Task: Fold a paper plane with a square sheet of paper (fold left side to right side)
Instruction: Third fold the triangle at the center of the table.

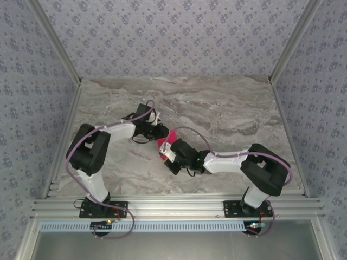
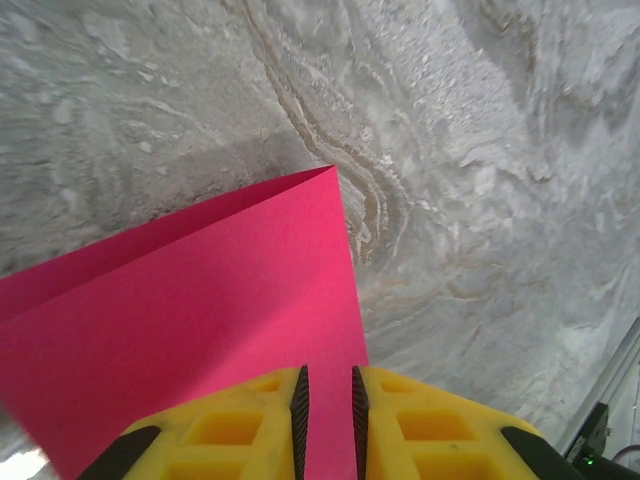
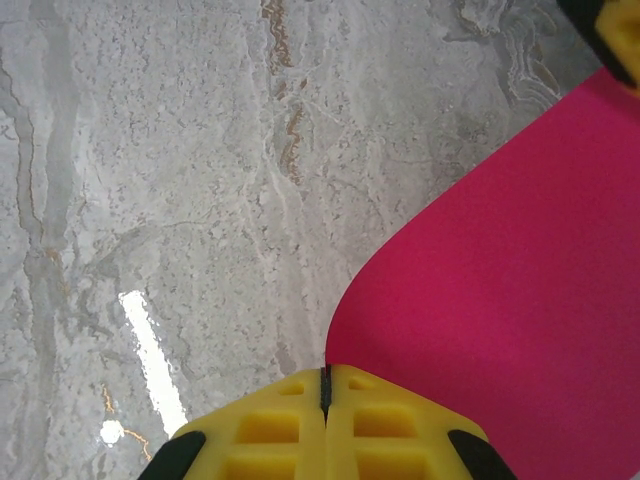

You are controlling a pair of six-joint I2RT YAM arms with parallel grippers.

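**Sheet half-lifted between both arms**

The square sheet of paper [image 1: 166,142] sits mid-table [image 1: 233,114], bowed, with one flap raised. Right gripper [image 3: 325,371] fully closed, apparently pinching the sheet's edge. Left gripper [image 2: 329,372] jaws a sliver apart, pink in the gap, grip unclear. Advice: carry the edge across level, match corners, then press the crease

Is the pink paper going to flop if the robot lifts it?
Probably floppy: the pink paper already bows in a curve. It is likely very light, since its edge looks thin. It probably keeps creases, as one layer lies sharply folded over another.
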